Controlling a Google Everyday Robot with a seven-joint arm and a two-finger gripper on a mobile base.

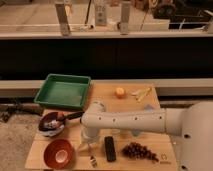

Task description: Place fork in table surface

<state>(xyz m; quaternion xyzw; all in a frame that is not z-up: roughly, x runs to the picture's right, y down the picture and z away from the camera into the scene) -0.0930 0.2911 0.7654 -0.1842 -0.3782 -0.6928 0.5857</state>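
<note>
The white arm (131, 121) reaches in from the right across the light brown wooden surface (107, 95). It bends at a rounded joint near the middle and turns down toward the near edge. The pincer (86, 146) hangs at the end of that downward part, low over the near-left area of the surface, between the red bowl (59, 153) on its left and the black remote (110, 148) on its right. Whether the pincer is apart or together cannot be told. The fork (93, 160), a small silvery piece with a darker end, sits just nearer than the pincer and slightly to its right, close to the near edge of the surface and just left of the remote. Whether it touches the pincer or lies free cannot be told. To the right of the remote lies a bunch of dark grapes (139, 150). A dark bowl (50, 125) with something reddish inside sits on the left, beyond the red bowl and beside the arm's bend. The green tray (64, 91) occupies the far-left corner. On the far side, an orange (120, 92) rests near the middle, with the pale yellow utensils (142, 93) to its right.
</note>
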